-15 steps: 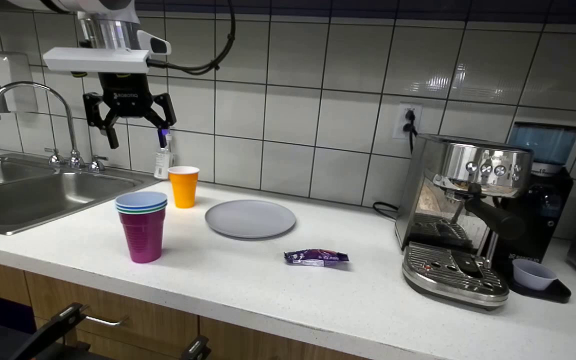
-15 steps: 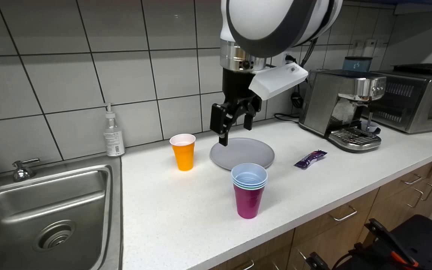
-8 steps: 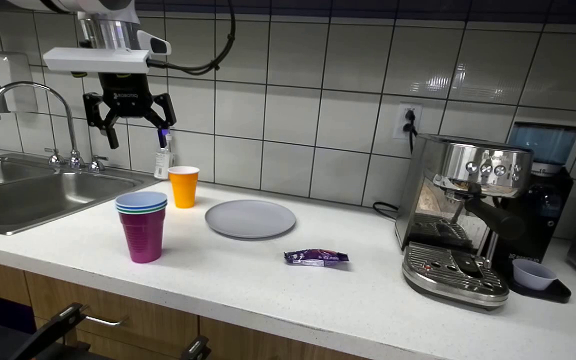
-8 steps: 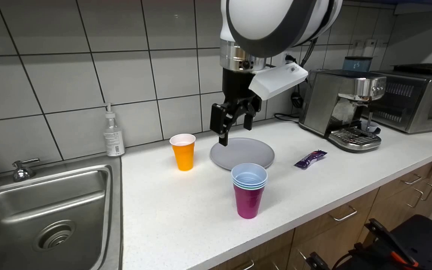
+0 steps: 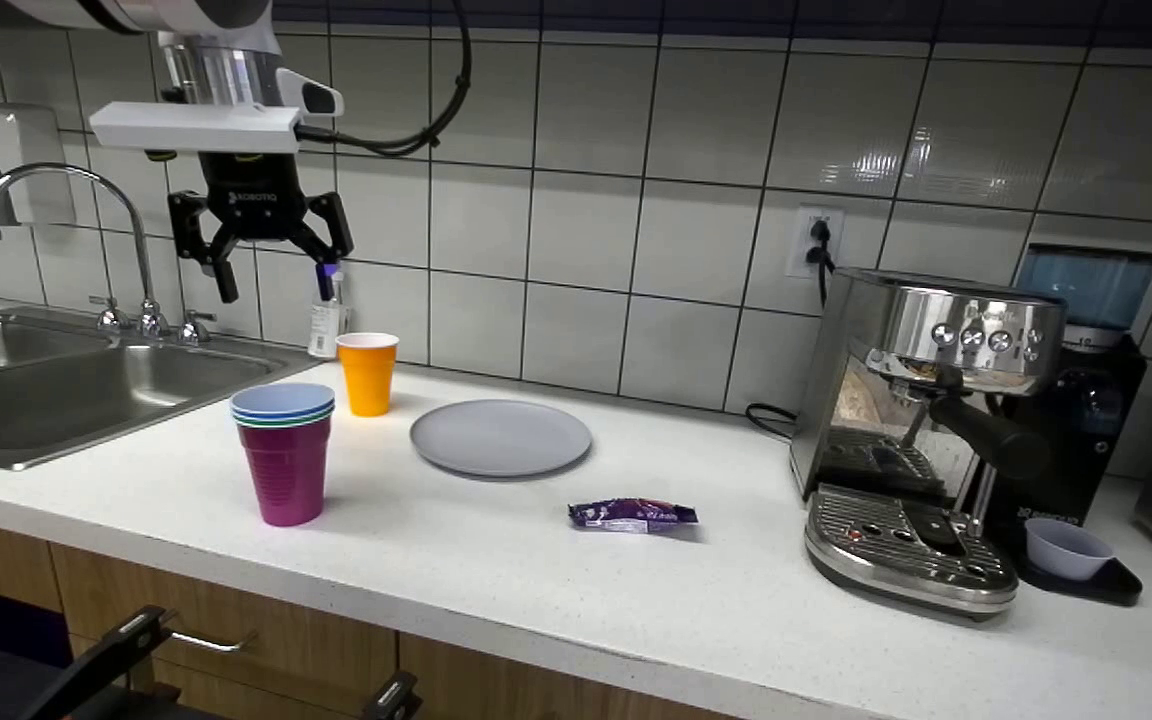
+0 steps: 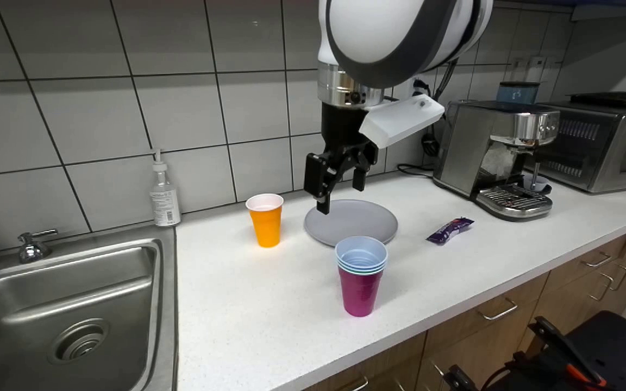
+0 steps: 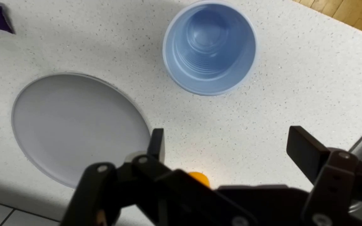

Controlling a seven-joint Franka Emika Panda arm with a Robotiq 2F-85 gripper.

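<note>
In both exterior views, a coffee machine [image 6: 468, 147] stands right of the grey plate [image 5: 501, 438]. The gripper [image 5: 276, 288] hangs higher than the plate, fingers wide apart. To the plate's front stands a cup stack [image 5: 286, 465], to its left an orange cup [image 5: 368, 378], to its right a purple packet [image 5: 631, 514].

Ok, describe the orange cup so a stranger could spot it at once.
Start at the metal sink, at left in both exterior views. To its right on the white counter, the orange cup stands upright between the pump bottle and the round grey plate. Its orange wall and pale inside set it apart from the blue-rimmed magenta cup stack.
</note>
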